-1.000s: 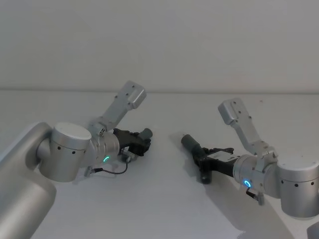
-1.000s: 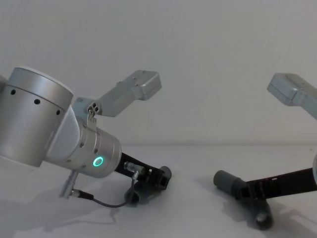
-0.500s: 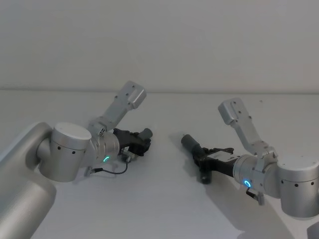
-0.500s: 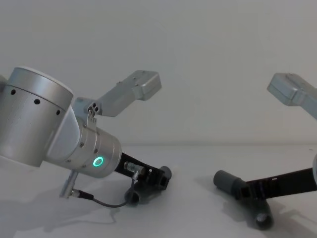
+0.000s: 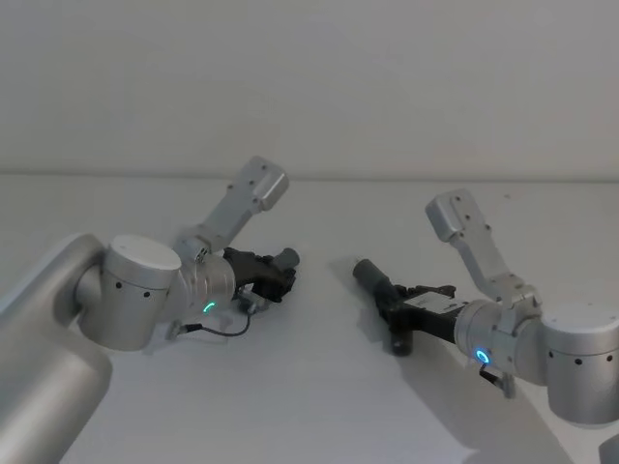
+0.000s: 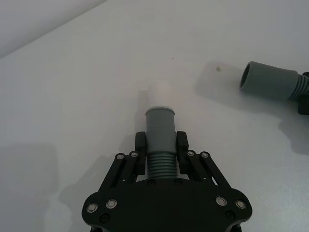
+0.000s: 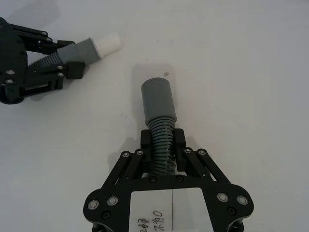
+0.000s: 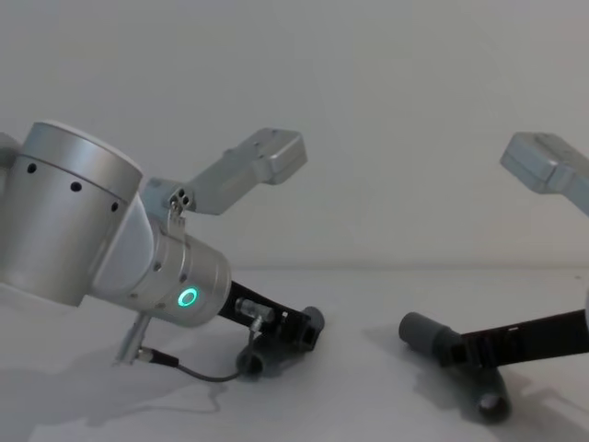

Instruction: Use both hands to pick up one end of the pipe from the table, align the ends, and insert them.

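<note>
Grey pipe pieces [image 6: 160, 119] in both end effectors [image 6: 161, 145]

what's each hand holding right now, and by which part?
Left hand grips the white-tipped pipe piece by its grey collar, just ahead of the ribbed middle. Right hand grips the other pipe piece by its ribbed section.

Left hand [image 6: 161, 141] and right hand [image 7: 162, 137], clamped, angle inward, apparently low.
</note>
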